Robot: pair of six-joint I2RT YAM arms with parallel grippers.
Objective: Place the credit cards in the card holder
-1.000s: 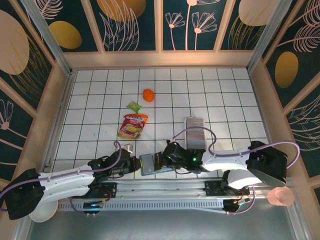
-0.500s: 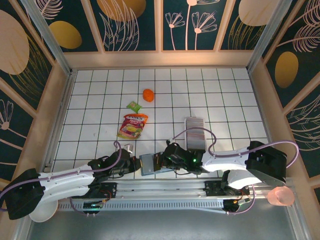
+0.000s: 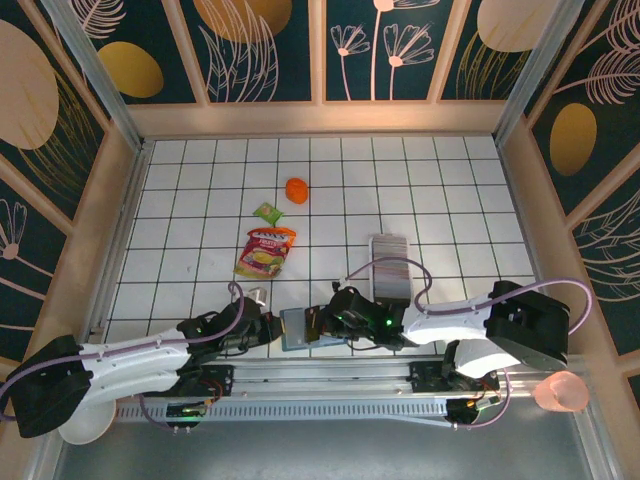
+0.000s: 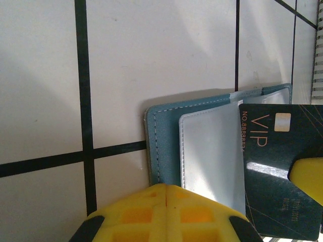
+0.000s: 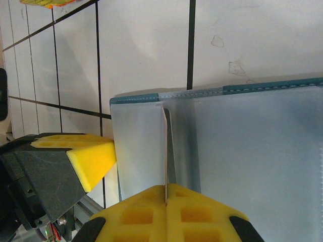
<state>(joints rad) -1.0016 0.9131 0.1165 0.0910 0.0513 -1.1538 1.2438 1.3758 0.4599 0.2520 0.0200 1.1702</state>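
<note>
One white tray [image 3: 390, 243] beyond and right of the card holder [image 3: 296, 328] carries credit cards [image 3: 391, 275], a packed row too dense to count. The one holder lies open between two tools. The right tool [image 5: 165, 194] pinches one dark card [image 4: 275, 171] over the holder, long side parallel to the clear pocket just left. The left tool [image 4: 165, 199] is closed against the holder's left edge.

- I see the card holder [image 3: 297, 327] lying open at the middle of the table's [image 3: 450, 190] near edge, between the left gripper [image 3: 265, 329] and the right gripper [image 3: 318, 325].
- A card [image 4: 275, 166] overlaps the holder on the right gripper's side.
- The tray [image 3: 388, 241] of credit cards [image 3: 391, 275] sits behind the holder, to its right.
- The snack pouch [image 3: 265, 252] lies left of the tray, and behind it are a small packet [image 3: 267, 212] and a small round object [image 3: 297, 190].
</note>
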